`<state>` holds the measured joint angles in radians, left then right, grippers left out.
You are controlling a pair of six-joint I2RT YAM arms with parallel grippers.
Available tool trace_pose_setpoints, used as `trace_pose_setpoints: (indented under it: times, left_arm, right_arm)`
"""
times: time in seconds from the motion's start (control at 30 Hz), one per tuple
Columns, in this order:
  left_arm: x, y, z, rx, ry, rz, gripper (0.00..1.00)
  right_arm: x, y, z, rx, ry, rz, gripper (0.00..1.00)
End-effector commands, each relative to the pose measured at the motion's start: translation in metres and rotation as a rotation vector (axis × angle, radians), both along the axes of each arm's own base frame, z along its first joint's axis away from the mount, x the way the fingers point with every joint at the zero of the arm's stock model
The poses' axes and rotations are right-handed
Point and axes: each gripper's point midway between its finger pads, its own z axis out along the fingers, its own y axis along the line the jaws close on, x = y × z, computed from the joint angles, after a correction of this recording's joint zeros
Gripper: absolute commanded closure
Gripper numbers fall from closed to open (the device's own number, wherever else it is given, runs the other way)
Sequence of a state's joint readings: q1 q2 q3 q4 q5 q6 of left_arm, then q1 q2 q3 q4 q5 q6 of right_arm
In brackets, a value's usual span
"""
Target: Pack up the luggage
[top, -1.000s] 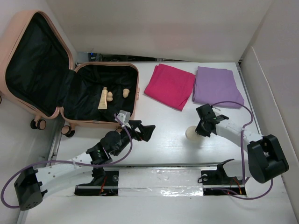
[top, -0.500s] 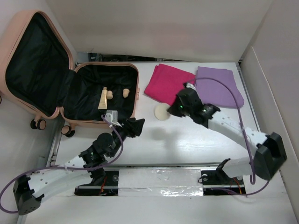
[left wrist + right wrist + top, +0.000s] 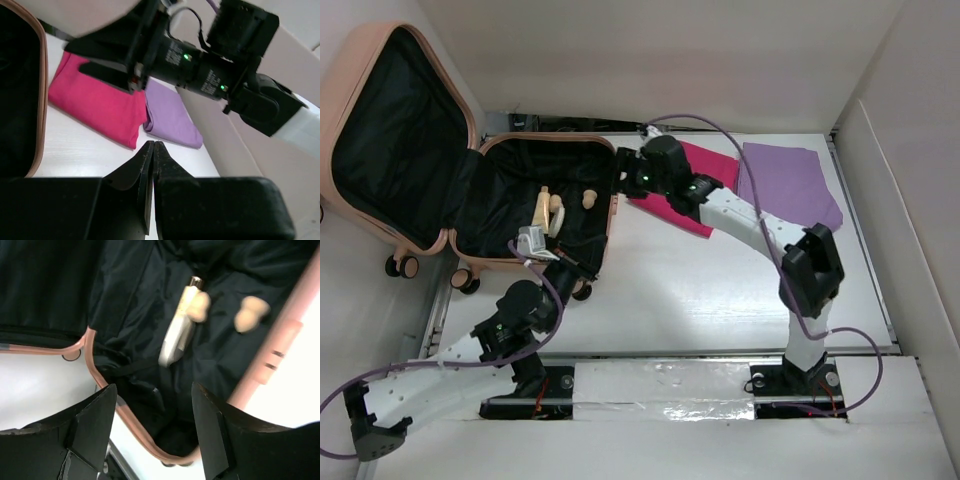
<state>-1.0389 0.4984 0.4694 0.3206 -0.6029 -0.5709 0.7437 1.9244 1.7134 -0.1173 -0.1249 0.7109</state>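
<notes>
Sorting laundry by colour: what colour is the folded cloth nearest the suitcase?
The folded cloth is magenta pink, clearest in the top external view.

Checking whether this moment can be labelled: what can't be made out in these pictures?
- Top view: right gripper, fingertips hidden beneath its own wrist at the luggage rim.
- Right wrist view: two beige lumps inside, blurred; what they are is unclear.
- Left wrist view: luggage interior cut off by the left edge.
- Top view: red cloth partly covered by the right arm.
</notes>
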Motion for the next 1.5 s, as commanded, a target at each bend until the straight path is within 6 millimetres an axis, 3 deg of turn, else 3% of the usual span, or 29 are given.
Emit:
trace_pose_setpoints:
  times: [0.0,0.03,0.07,0.1,0.13,0.17,0.2,0.23,0.27,0.3,0.33,0.37,0.4,0.43,0.47,0.5,0.53,0.57,0.6,0.63,0.7,0.83,0.9,0.97,1.0,1.13,1.27,1.47]
  left_arm:
    - [0.006,-0.014,0.017,-0.012,-0.011,-0.008,1.0]
    - [0.012,-0.026,0.007,0.03,0.007,-0.014,1.0]
    - [0.016,-0.034,0.008,0.038,0.011,-0.02,1.0]
    - [0.02,-0.042,0.015,0.04,0.014,-0.022,1.0]
    - [0.029,-0.058,-0.005,0.107,0.055,-0.022,1.0]
    - [0.035,-0.067,-0.008,0.121,0.061,-0.033,0.88]
    - [0.044,-0.075,-0.002,0.12,0.068,-0.029,0.78]
    - [0.056,-0.09,-0.027,0.181,0.117,-0.031,0.71]
    - [0.062,-0.101,-0.031,0.188,0.132,-0.052,0.6]
    - [0.075,-0.108,-0.023,0.164,0.145,-0.038,0.55]
    - [0.088,-0.12,-0.05,0.216,0.203,-0.029,0.53]
    - [0.095,-0.124,-0.06,0.245,0.237,-0.009,0.52]
    - [0.109,-0.129,-0.052,0.203,0.258,0.036,0.43]
    - [0.123,-0.133,-0.081,0.249,0.317,0.079,0.42]
    - [0.131,-0.13,-0.093,0.285,0.359,0.126,0.41]
    - [0.144,-0.138,-0.084,0.249,0.364,0.144,0.39]
    - [0.16,-0.136,-0.109,0.274,0.411,0.18,0.35]
    - [0.165,-0.14,-0.12,0.28,0.46,0.159,0.29]
    - [0.175,-0.148,-0.117,0.247,0.476,0.143,0.29]
    - [0.186,-0.146,-0.137,0.233,0.524,0.155,0.29]
    - [0.19,-0.159,-0.145,0.196,0.548,0.113,0.25]
    - [0.2,-0.164,-0.173,0.182,0.605,0.137,0.23]
    - [0.206,-0.167,-0.174,0.164,0.616,0.162,0.24]
    - [0.213,-0.164,-0.187,0.17,0.638,0.19,0.24]
    - [0.218,-0.17,-0.181,0.139,0.639,0.197,0.24]
    - [0.227,-0.172,-0.209,0.153,0.707,0.261,0.27]
    - [0.232,-0.155,-0.225,0.156,0.75,0.374,0.31]
    - [0.23,-0.149,-0.249,0.097,0.841,0.411,0.34]
  right_arm:
    - [0.01,-0.056,0.033,0.079,-0.091,-0.035,0.34]
    - [0.011,-0.087,0.052,0.089,-0.141,-0.087,0.43]
    - [0.01,-0.104,0.051,0.086,-0.159,-0.117,0.49]
    - [0.004,-0.127,0.012,0.032,-0.109,-0.153,0.57]
    - [0.004,-0.149,0.008,0.015,-0.121,-0.205,0.74]
    - [0.003,-0.184,0.026,0.028,-0.172,-0.267,0.83]
    - [0.0,-0.203,0.023,0.016,-0.19,-0.299,0.89]
    - [-0.007,-0.224,-0.003,-0.042,-0.176,-0.324,0.94]
    - [-0.011,-0.252,0.014,-0.037,-0.229,-0.381,0.94]
    - [-0.015,-0.267,0.011,-0.053,-0.241,-0.407,0.94]
    - [-0.021,-0.28,-0.003,-0.084,-0.236,-0.426,0.92]
    - [-0.024,-0.29,-0.001,-0.088,-0.252,-0.448,0.88]
    - [-0.028,-0.306,0.009,-0.08,-0.285,-0.484,0.83]
    - [-0.03,-0.312,0.007,-0.085,-0.289,-0.499,0.7]
    - [-0.033,-0.317,0.002,-0.087,-0.28,-0.507,0.64]
    - [-0.036,-0.321,0.007,-0.077,-0.296,-0.518,0.59]
    - [-0.038,-0.32,0.009,-0.068,-0.3,-0.514,0.48]
    - [-0.04,-0.32,0.01,-0.065,-0.303,-0.51,0.43]
    - [-0.041,-0.319,0.01,-0.066,-0.306,-0.505,0.4]
    - [-0.043,-0.317,0.013,-0.065,-0.313,-0.487,0.37]
    - [-0.047,-0.315,0.014,-0.063,-0.313,-0.473,0.34]
    - [-0.052,-0.313,0.02,-0.042,-0.331,-0.462,0.33]
    - [-0.055,-0.312,0.022,-0.037,-0.335,-0.45,0.33]
    - [-0.058,-0.311,0.024,-0.033,-0.34,-0.443,0.33]
    - [-0.057,-0.311,0.024,-0.032,-0.343,-0.442,0.33]
    - [-0.062,-0.308,0.028,-0.026,-0.345,-0.424,0.33]
    - [-0.064,-0.312,0.031,-0.02,-0.361,-0.444,0.33]
    - [-0.067,-0.313,0.033,-0.016,-0.367,-0.445,0.34]
